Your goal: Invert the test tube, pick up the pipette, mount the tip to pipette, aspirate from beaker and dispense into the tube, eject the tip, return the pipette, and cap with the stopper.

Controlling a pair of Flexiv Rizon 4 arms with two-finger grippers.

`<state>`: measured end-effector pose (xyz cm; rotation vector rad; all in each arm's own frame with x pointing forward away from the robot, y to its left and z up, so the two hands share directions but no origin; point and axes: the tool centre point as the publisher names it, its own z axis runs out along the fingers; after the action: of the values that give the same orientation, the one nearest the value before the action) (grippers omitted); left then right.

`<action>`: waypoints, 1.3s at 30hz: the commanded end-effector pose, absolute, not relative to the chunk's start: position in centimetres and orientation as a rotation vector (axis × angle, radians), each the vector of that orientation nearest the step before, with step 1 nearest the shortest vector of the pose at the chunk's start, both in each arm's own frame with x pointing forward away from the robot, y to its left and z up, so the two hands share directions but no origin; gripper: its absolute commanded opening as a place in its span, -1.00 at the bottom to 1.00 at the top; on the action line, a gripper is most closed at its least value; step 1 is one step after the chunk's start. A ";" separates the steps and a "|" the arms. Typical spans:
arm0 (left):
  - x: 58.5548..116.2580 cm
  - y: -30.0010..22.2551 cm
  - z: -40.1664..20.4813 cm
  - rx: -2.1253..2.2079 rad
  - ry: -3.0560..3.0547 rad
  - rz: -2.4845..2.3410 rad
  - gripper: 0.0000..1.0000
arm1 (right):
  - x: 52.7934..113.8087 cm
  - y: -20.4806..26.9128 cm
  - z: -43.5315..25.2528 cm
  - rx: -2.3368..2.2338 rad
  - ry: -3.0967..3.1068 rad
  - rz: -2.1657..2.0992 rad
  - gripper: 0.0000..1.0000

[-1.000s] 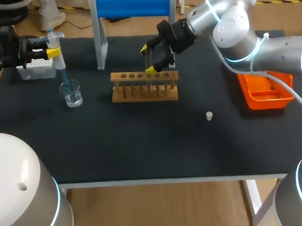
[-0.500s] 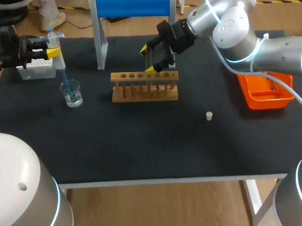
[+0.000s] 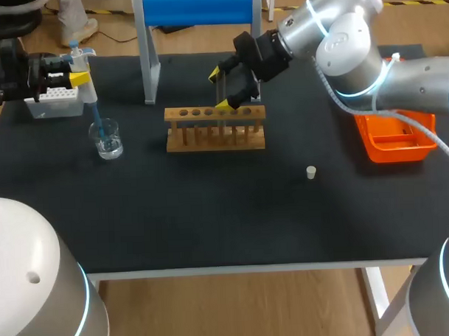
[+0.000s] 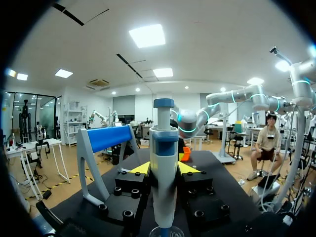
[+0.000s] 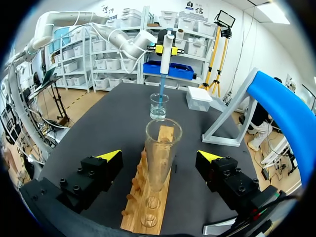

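Note:
My left gripper (image 3: 75,72) is shut on the white-and-blue pipette (image 3: 79,66), which stands upright with its blue tip down in the glass beaker (image 3: 106,138). In the left wrist view the pipette (image 4: 164,168) fills the gap between the yellow tips of the left gripper (image 4: 164,169). The test tube (image 5: 161,153) stands mouth-up in the wooden rack (image 5: 148,210). My right gripper (image 5: 160,157) is open, a finger on each side of the tube and clear of it. In the head view the right gripper (image 3: 222,88) hovers over the rack (image 3: 216,128). A small white stopper (image 3: 311,172) lies on the mat.
A white tip box (image 3: 55,102) sits at the back left, behind the beaker. The blue-topped pipette stand (image 3: 197,10) is at the back, behind the rack. An orange tray (image 3: 395,137) lies at the right, under my right arm.

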<state>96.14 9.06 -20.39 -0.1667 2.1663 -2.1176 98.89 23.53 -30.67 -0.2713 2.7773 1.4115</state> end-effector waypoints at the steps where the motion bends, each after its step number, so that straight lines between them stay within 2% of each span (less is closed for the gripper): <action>1: 96.2 9.2 -20.5 -0.160 2.165 -2.123 -1.00 | 99.0 23.5 -30.7 -0.267 2.778 1.411 1.00; 29: 96.2 9.2 -20.5 -0.160 2.165 -2.123 -1.00 | 99.2 23.4 -30.8 -0.239 2.772 1.403 1.00; 39: 95.9 8.6 -18.7 -0.151 2.181 -2.085 -1.00 | 99.2 23.4 -30.8 -0.239 2.772 1.403 1.00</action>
<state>96.22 8.88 -19.46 -0.1432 2.1718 -2.1022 99.19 23.48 -30.79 -0.2398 2.7714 1.4036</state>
